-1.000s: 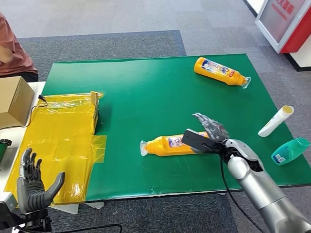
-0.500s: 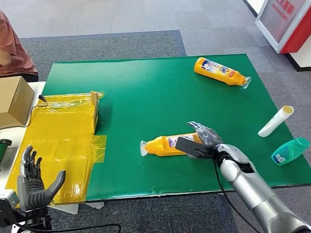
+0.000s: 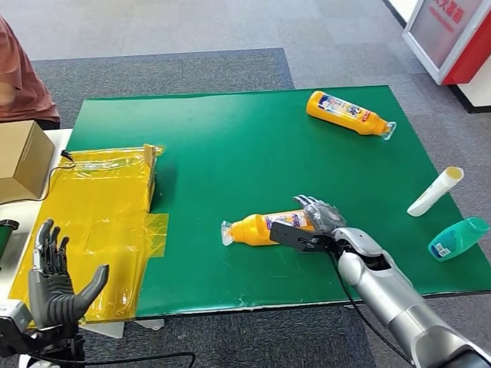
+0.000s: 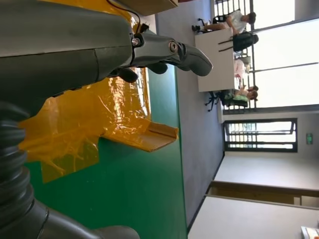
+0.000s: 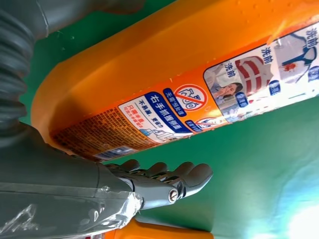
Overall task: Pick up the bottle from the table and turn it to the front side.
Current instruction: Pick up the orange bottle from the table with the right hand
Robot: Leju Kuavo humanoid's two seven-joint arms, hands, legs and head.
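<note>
Head view: the right hand (image 3: 315, 218) is closing in on the base end of the near bottle (image 3: 263, 227), having come down toward it over the last second, from above that end. The fingers (image 5: 169, 172) are lying stretched together alongside the bottle's flat side, the thumb apart on the far side of it; whether they are already pressing it cannot be told. This is suggesting that the grasp is about to be made, with lifting and turning not yet begun.

The bottle is lying on its side near the mat's front edge, cap pointing toward the left edge. It is a flattened orange plastic form with rounded shoulders and a glossy printed label (image 5: 180, 107); the fine print and barcode facing up are suggesting the back side.

A second orange bottle (image 3: 349, 113) is lying near the far right corner. The left hand (image 3: 55, 284) is hovering off the front left corner, fingers spread and holding nothing, over crinkled yellow film (image 3: 98, 215).
</note>
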